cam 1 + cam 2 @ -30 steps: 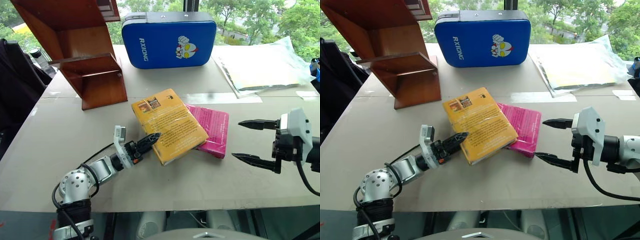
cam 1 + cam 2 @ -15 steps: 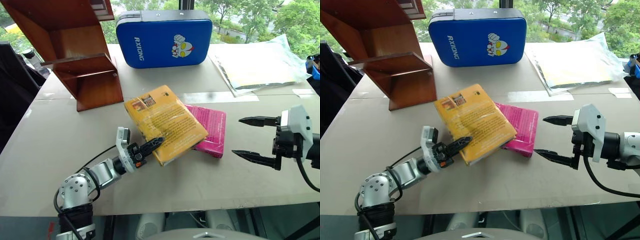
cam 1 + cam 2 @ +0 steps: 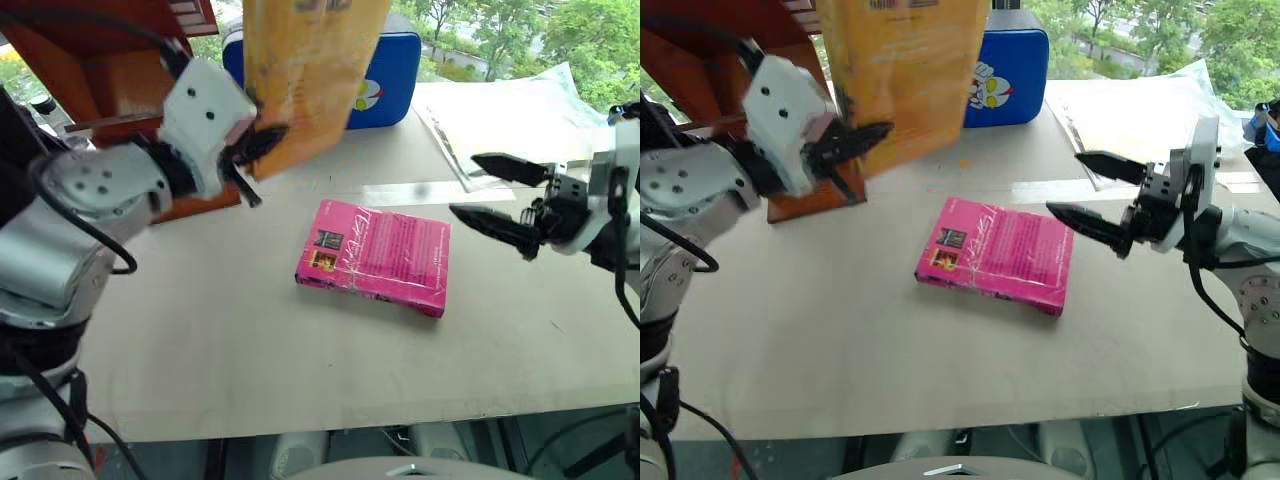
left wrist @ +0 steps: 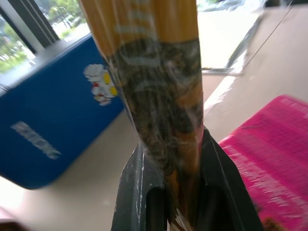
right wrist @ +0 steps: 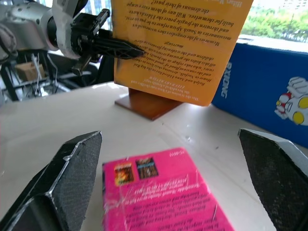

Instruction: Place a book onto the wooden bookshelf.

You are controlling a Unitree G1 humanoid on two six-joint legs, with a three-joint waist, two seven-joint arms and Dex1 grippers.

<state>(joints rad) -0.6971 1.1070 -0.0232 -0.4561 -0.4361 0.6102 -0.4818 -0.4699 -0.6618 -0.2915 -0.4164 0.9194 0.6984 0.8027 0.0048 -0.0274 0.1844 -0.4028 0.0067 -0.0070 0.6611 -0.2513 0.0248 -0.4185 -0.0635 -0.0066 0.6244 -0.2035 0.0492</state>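
Now left gripper (image 3: 262,150) grips the book (image 3: 305,75) aloft (right gripper (image 3: 490,190) gapes)

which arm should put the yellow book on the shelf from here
Left. The left gripper is shut on the book, raised beside the wooden bookshelf. The right gripper is open, empty, far side.

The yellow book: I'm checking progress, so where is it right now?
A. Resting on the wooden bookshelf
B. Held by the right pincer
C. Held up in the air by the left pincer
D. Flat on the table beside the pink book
C: the left pincer is shut on the yellow book's left edge, holding it above the table, while the pink book lies flat.
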